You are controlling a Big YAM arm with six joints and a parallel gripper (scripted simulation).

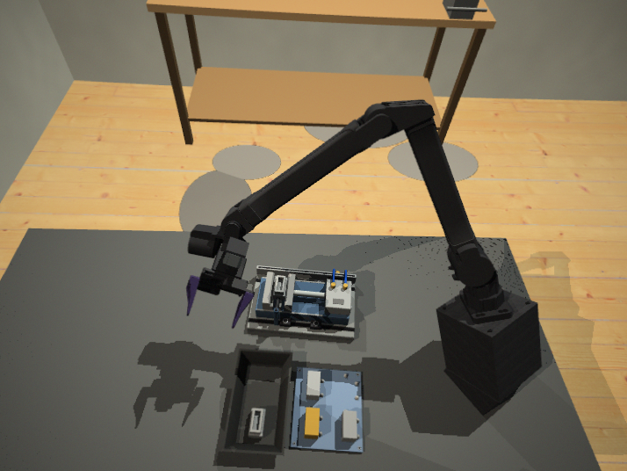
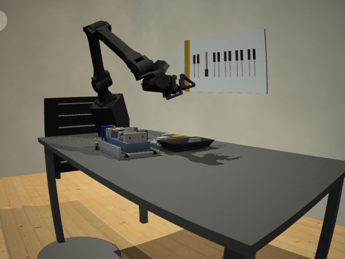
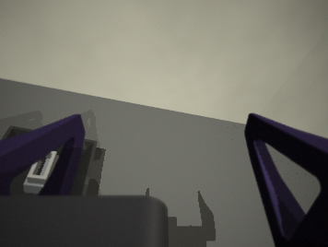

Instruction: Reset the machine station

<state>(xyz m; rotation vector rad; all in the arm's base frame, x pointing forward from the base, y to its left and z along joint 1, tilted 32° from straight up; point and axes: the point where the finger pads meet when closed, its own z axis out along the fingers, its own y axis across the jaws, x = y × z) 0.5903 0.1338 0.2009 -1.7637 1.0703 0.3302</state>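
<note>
My gripper (image 1: 219,302) (image 2: 182,88) (image 3: 164,123) is open and empty. It hangs in the air to the left of the vise (image 1: 313,305) (image 2: 131,145) and well above the table. The vise's end block with blue hoses (image 1: 338,300) is on the right. The gap between the jaws (image 1: 279,291) holds small light parts, and I cannot tell whether a block lies there. The black outfeed tray (image 1: 229,405) (image 2: 178,145) holds one finished part (image 1: 256,422) (image 3: 41,173), flat with its pocket up. The infeed plate (image 1: 331,401) carries two gray blanks (image 1: 313,383) (image 1: 349,424) and a yellow brass blank (image 1: 312,423) (image 2: 177,136).
The arm's black base (image 1: 486,350) stands on the table's right side. The dark table (image 1: 90,304) (image 2: 251,178) has a wooden shelf unit (image 1: 308,96) behind it. A wall board with hanging tools (image 2: 225,61) is behind the gripper in the exterior view.
</note>
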